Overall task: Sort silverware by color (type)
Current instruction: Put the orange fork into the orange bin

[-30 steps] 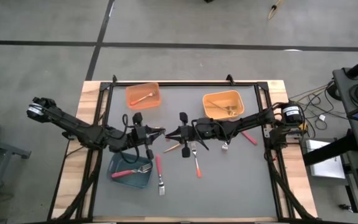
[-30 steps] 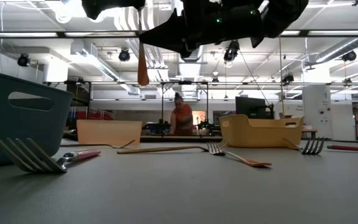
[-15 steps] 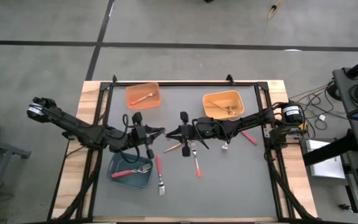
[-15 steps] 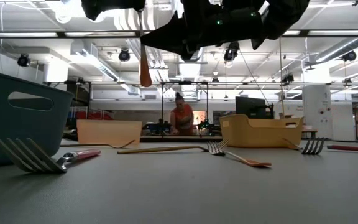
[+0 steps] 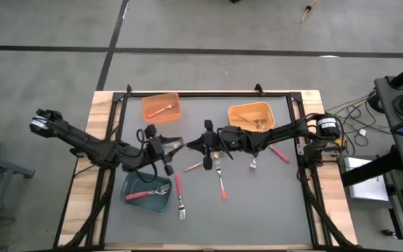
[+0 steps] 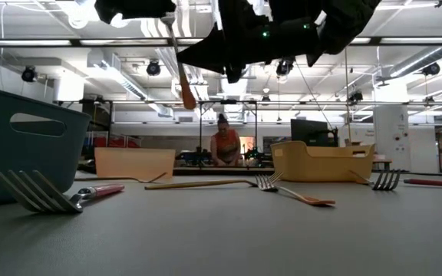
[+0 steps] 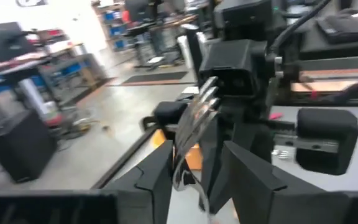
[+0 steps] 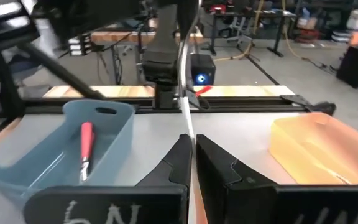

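Between the two pincers, above mid-table: orange-handled fork (image 6: 181, 73) in the air, tilted, handle end hanging lowest in the low view. Silver tines (image 7: 205, 94) show in the left wrist view. It reads as a thin edge-on line in the right wrist view.

Right gripper (image 5: 192, 145) is clamped on the fork, fingertips pinched together on the shaft. Right arm stretches flat across the table from the right edge.

Left gripper (image 5: 176, 145) sits nose to nose with the right one. Its fingers (image 7: 159, 169) stand apart with the fork shaft in the gap, closer to one finger. Can't tell if that finger touches it. Left arm runs in high from the left edge.

Around the pincers:
- Just below them on the mat: second orange-handled fork (image 5: 195, 166), lying slanted.
- Near the right gripper's underside: long orange fork (image 5: 220, 179) and a small fork (image 5: 253, 165). Past the right forearm there is a red-handled fork (image 5: 280, 154).
- Below the left gripper: red-handled fork by the bin (image 5: 179, 194). Teal bin (image 5: 129, 198) is beside it with a red-handled fork inside.
- Behind the left gripper: orange bin (image 5: 147, 113) with one fork in it.
- Behind the right forearm: yellow-orange bin (image 5: 234, 127) holding gold forks.

Nothing stands between the two grippers except the fork. A person (image 6: 224, 146) is in the room beyond the table, well apart from both arms.
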Motion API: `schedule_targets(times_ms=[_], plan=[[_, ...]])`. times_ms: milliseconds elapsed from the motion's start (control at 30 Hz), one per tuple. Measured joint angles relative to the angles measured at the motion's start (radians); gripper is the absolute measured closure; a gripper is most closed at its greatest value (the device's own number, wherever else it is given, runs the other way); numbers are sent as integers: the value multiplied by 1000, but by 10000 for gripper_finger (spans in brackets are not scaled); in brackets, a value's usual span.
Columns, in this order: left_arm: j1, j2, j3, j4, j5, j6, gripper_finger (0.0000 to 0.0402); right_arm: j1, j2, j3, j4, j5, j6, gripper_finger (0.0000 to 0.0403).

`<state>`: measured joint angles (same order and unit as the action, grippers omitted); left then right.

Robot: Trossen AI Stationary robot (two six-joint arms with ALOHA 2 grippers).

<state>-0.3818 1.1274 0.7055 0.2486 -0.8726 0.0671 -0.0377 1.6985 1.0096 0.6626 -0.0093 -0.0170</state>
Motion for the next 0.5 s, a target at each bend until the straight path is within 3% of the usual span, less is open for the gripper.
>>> schedule_targets(times_ms=[133,333,500], plan=[[-1,-29,0,-41,-72,1,262,-33,0,0,0,-2,54,394],[-1,-51,0,-37,-76,-13,249,-56,1,0,8,-90,73,394],[-3,-59,0,-41,-193,-20,248,-57,5,0,15,-79,72,395]])
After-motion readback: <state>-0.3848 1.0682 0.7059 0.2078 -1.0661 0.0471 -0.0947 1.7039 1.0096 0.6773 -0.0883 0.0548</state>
